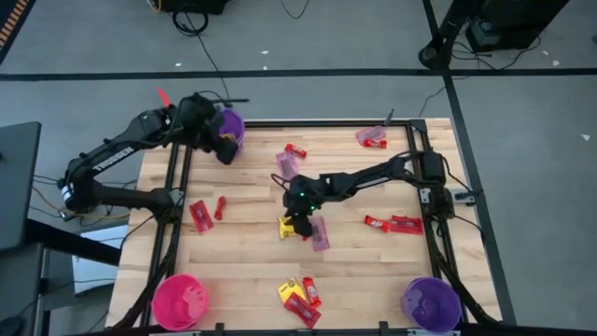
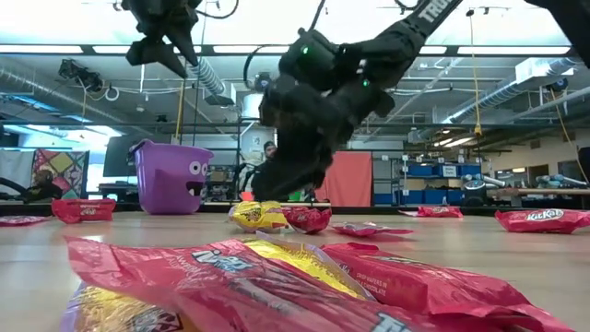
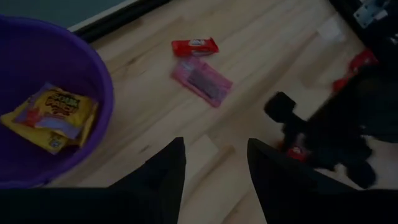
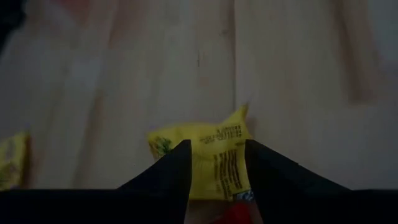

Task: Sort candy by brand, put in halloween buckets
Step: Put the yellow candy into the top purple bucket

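Observation:
My right gripper (image 1: 297, 222) is down at the table's middle, closing on a yellow packet (image 4: 211, 155) that shows on the wood in the low view (image 2: 261, 217). A mauve packet (image 1: 320, 234) lies right beside it. My left gripper (image 3: 214, 168) hangs open above the table, just beside the far-left purple bucket (image 1: 227, 126), which has a yellow packet (image 3: 53, 115) in it. A pink bucket (image 1: 179, 301) stands at the near-left corner and a second purple bucket (image 1: 431, 302) at the near right. Red bars (image 1: 201, 215) and mauve packets (image 1: 287, 165) lie scattered. My right gripper has the yellow packet's middle (image 4: 214, 140) between its two part-open fingers, coming from above and pointing down. The wrapper lies unsqueezed between the fingers, with one corner (image 4: 241, 115) standing up. The packet's underside is on the table.
A red bar (image 3: 194, 45) and a mauve packet (image 3: 202, 81) lie near the far-left bucket. Two red bars (image 1: 394, 224) sit to the right of my right gripper, more candy (image 1: 371, 137) at the far right. A small pile (image 1: 298, 297) lies at the near edge. Black frame rails border both sides.

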